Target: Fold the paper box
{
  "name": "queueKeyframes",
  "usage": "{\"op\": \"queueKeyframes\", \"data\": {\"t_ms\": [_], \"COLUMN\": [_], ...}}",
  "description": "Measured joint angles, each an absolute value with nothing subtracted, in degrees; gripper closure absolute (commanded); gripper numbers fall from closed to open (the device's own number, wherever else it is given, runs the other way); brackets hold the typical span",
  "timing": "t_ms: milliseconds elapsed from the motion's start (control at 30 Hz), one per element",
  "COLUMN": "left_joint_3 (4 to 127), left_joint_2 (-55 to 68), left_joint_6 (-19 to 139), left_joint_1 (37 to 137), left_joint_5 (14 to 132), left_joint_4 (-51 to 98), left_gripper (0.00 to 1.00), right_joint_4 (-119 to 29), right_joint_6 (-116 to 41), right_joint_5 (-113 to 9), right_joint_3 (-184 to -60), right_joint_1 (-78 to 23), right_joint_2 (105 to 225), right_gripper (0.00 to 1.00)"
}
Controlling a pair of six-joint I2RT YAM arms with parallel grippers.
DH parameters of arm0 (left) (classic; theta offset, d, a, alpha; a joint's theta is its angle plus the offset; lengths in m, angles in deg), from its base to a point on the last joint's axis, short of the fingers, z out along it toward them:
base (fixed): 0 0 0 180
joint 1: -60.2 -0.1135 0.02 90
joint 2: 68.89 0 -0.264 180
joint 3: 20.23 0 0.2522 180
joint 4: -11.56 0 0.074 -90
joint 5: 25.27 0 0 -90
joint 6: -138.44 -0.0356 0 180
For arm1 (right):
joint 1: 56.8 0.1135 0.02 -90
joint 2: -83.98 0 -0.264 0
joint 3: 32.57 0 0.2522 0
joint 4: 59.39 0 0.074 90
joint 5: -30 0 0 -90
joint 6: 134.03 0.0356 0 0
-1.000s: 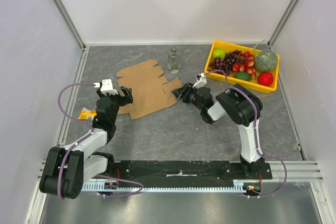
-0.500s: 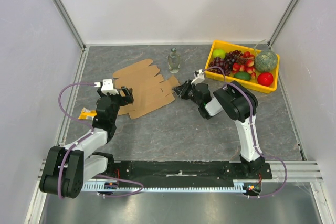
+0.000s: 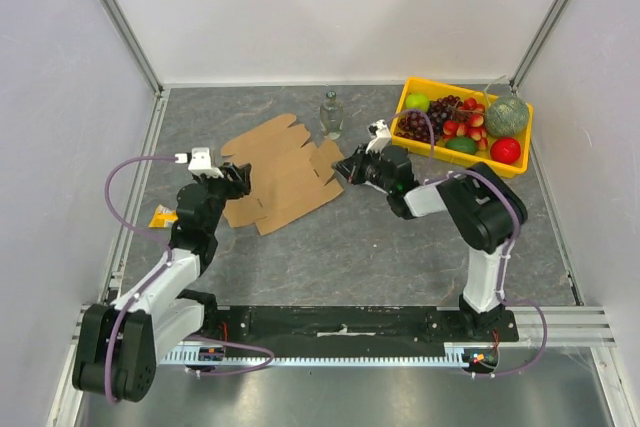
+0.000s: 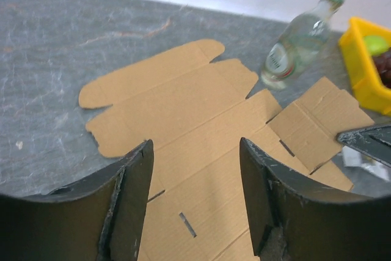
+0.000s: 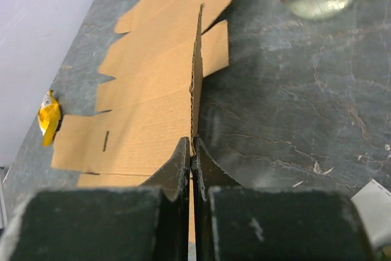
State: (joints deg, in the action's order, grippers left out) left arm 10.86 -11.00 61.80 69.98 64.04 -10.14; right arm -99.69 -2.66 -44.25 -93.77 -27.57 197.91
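Gripping the paper box [image 3: 283, 179] edge, right claw [image 5: 191, 149] sits pinched — left claw [image 4: 195, 151] apart — bottle [image 3: 331, 115] label illegible.

On the bench [image 3: 350, 247] right now: one paper box [image 3: 280, 172], one glass bottle [image 3: 331, 115], one yellow fruit tray [image 3: 455, 158], one small yellow packet [image 3: 164, 215].

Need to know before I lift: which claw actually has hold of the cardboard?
The right claw, pinched shut on the paper box's raised flap. The left claw hangs open over the sheet, gripping nothing.
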Motion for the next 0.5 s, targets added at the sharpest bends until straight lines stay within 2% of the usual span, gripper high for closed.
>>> {"op": "queueKeyframes", "data": {"t_ms": [133, 333, 400, 433, 500], "left_joint_3": [11.3, 16.7, 20.0, 21.5, 25.7], "left_joint_2": [-16.9, -18.7, -18.5, -18.2, -16.7], "left_joint_6": [64.8, 66.3, 66.4, 66.4, 66.5], "left_joint_1": [70.0, 70.0, 70.1, 70.1, 70.3], "left_joint_5": [66.7, 75.6, 79.6, 81.5, 86.5], "left_joint_4": [-8.6, -3.5, -1.9, -1.4, -0.3], "left_gripper": [0.5, 0.52, 0.44, 0.33, 0.25], "right_joint_4": [-90.4, -69.6, -61.9, -57.7, -50.2], "right_joint_6": [-8.2, -19.3, -23.4, -25.7, -29.7], "right_joint_5": [-43.4, -43.2, -43.4, -43.4, -43.5], "right_joint_3": [-93.0, -94.7, -96.7, -98.0, -100.8], "right_joint_1": [-27.6, -27.6, -27.6, -27.6, -27.6], "right_joint_2": [188.5, 175.9, 172.9, 171.4, 169.0], "right_gripper": [1.0, 1.0, 1.0, 1.0, 1.0]}}
